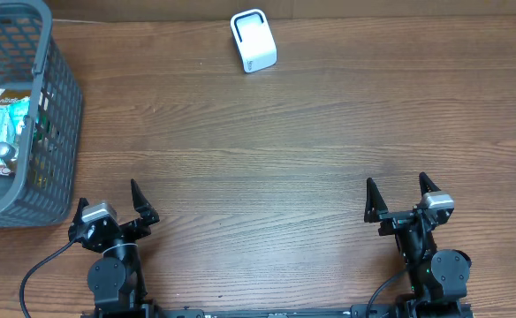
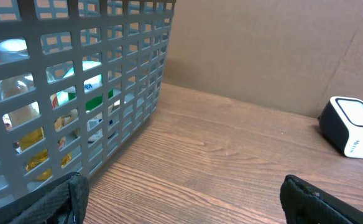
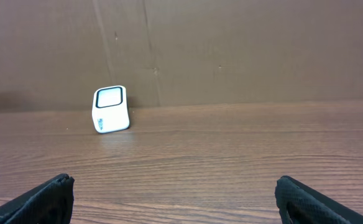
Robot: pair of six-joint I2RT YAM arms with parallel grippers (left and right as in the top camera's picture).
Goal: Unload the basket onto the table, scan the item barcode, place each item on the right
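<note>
A white barcode scanner point(image 1: 254, 41) with a dark-rimmed window stands at the table's far edge; it shows too in the left wrist view point(image 2: 350, 126) and the right wrist view point(image 3: 110, 109). Packaged items point(image 1: 2, 128) lie inside a grey mesh basket point(image 1: 59, 115) at the far left, glimpsed through its wall point(image 2: 76, 93). No barcode shows on them. My left gripper point(image 1: 110, 205) rests open near the front edge, just right of the basket, holding nothing. My right gripper point(image 1: 399, 196) rests open at the front right, also holding nothing.
Brown cardboard walls point(image 3: 231, 50) stand behind the wooden table point(image 1: 267, 159). A black cable point(image 1: 37, 269) loops from the left arm's base at the front edge.
</note>
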